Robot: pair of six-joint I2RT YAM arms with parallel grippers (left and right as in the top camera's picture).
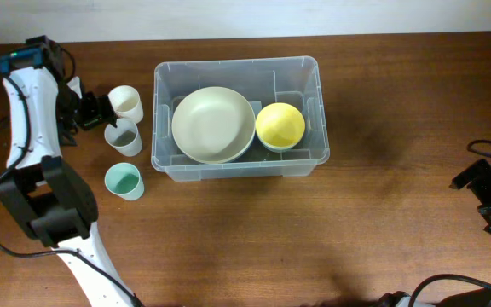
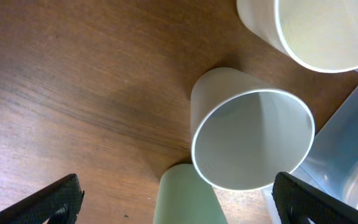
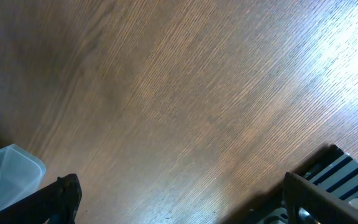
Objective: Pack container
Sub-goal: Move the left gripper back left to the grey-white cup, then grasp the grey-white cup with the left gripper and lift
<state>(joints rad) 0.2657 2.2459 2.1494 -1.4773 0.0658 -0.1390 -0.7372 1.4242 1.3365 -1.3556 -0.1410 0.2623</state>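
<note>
One left gripper, agape, beside grey cup

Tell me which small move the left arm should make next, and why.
Probably lower the open left gripper around the upright pale grey plastic cup and close: the left wrist view centres that cup, outside the clear rectangular plastic container, which already holds a cream bowl and a yellow bowl.

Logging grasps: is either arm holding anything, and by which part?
Nothing is held. Left gripper: jaws open, facing the cups. Right gripper: jaws open over table.
</note>
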